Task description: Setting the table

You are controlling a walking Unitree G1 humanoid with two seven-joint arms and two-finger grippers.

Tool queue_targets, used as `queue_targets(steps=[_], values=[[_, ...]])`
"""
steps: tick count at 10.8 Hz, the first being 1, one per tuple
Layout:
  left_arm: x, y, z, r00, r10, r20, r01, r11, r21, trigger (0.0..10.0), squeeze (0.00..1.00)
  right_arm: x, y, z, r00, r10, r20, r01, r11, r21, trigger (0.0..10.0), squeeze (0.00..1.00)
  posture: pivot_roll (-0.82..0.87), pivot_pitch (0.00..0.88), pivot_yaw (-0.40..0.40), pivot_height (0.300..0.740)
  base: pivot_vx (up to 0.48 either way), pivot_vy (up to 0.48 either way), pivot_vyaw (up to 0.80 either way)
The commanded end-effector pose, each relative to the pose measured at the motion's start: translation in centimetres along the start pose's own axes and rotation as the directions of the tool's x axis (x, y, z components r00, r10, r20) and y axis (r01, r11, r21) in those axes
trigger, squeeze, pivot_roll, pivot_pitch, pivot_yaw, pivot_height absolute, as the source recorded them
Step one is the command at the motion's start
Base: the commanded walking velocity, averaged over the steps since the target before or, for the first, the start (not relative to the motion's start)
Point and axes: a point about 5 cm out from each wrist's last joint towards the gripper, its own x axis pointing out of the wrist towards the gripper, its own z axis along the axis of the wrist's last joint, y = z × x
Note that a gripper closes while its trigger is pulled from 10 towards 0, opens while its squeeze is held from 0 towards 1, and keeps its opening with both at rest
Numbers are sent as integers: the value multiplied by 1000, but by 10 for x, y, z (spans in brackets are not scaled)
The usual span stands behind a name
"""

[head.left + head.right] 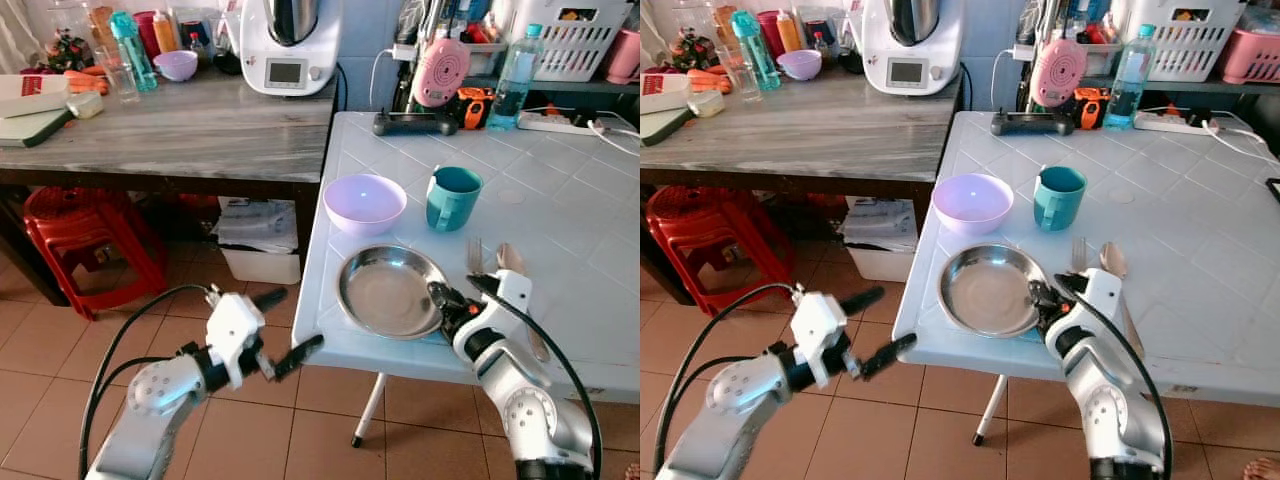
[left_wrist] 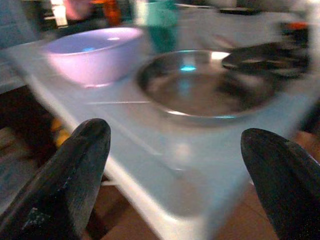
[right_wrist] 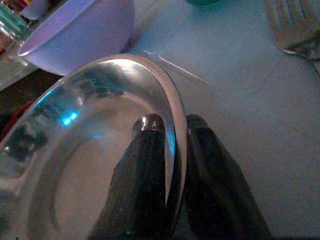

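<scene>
While right claw (image 3: 170, 125) pinches steel plate (image 1: 385, 290) rim, left claw (image 1: 275, 330) spread wide, below table (image 1: 560, 230) edge

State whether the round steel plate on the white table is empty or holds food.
Empty: the round steel plate shows only bare shiny metal inside; the right gripper pinches its rim.

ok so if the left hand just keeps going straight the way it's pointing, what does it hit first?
Probably the near edge of the table: the left hand, open below it, points at that edge. The steel plate lies just beyond. Depth is blurred, so it's uncertain.
</scene>
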Motion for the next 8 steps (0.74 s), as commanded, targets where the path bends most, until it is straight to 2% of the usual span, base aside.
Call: queue_targets(steps=[1,2,3,4,5,6,8], values=[[2,16,4,991,136,10,-136,990,30,10000,0,-3,2,-12,999,-15,-50,16,1000,5,863,0,64,19,36,740,0,0,0],[5,26,4,961,275,23,-275,961,-4,10000,0,-6,9,-11,999,9,-38,-10,1000,-15,10000,0,59,10,30,740,0,0,0],[6,32,0,924,382,-3,-382,924,-36,10000,0,-8,13,-7,1000,-6,0,6,999,-42,10000,0,58,8,25,740,0,0,0],[5,36,-2,898,440,-11,-440,896,-55,10000,0,-10,16,-5,1000,-4,17,4,999,-51,10000,0,53,4,19,740,0,0,0],[2,42,-4,845,534,-14,-533,841,-89,10000,0,-15,25,-1,998,21,52,-15,995,-98,10000,0,52,3,19,740,0,0,0],[2,45,-5,824,567,-14,-565,819,-99,10000,0,-19,29,6,995,18,97,-6,993,-121,10000,0,47,0,17,740,0,0,0],[5,45,-6,821,571,-19,-569,815,-110,10000,0,-25,30,20,986,4,170,24,986,-162,10000,0,34,0,18,740,0,0,0]])
